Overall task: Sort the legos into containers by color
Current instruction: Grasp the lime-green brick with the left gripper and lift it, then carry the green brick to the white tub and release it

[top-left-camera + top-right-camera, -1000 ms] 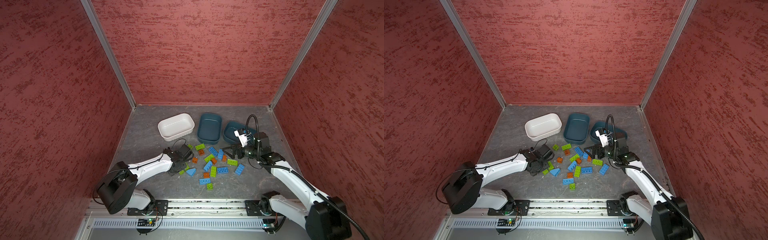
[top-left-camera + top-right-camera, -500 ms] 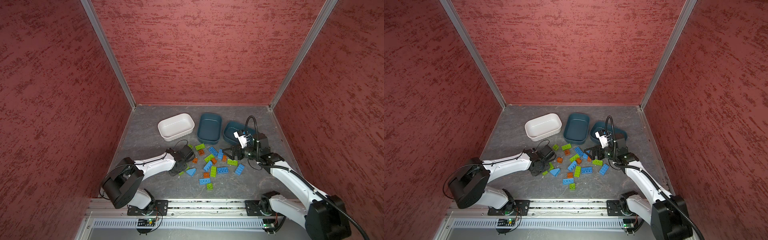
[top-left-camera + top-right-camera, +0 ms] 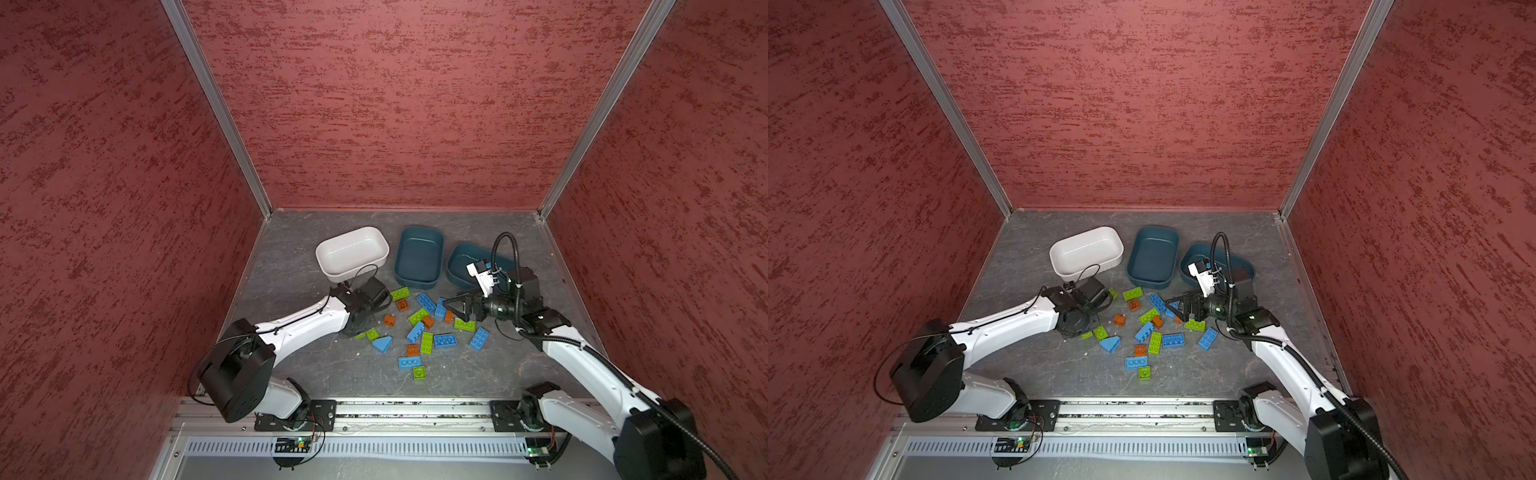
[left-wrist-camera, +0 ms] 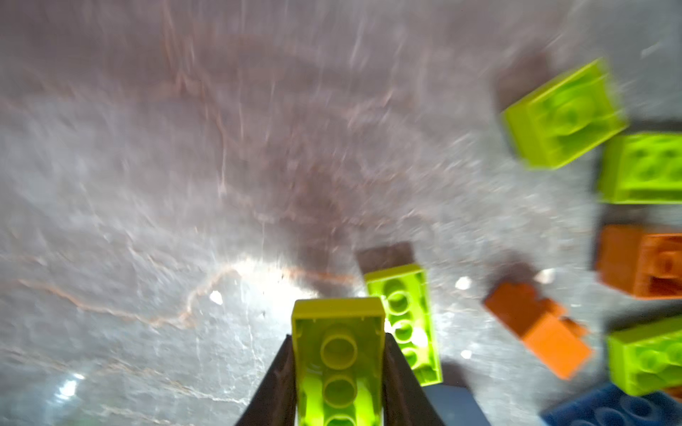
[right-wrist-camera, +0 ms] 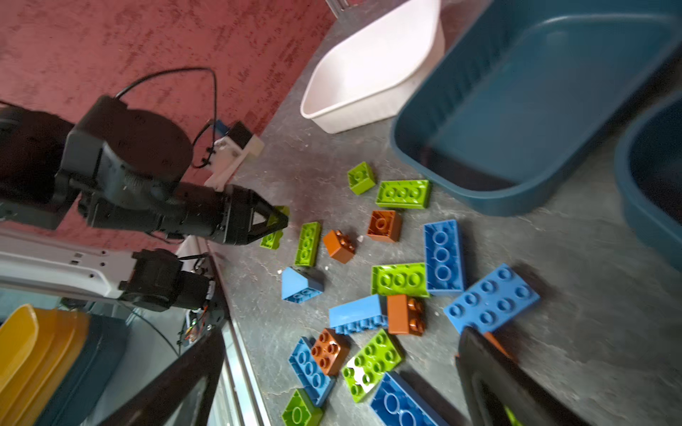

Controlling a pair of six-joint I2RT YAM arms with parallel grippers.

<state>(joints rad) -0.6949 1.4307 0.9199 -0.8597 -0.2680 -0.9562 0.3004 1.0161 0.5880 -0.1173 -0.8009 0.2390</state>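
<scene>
Legos in lime green, blue and orange-brown lie scattered on the grey floor, all in front of the containers. At the pile's left edge, the left gripper had its jaws apart a second ago. They have now come together on a lime green brick, pinching its long sides. Another green brick lies just beside it. Across the pile the right gripper remains spread wide above the bricks and holds nothing. Farther back stand the white tub, the middle teal tub and the right teal tub, the last partly hidden behind the right wrist.
</scene>
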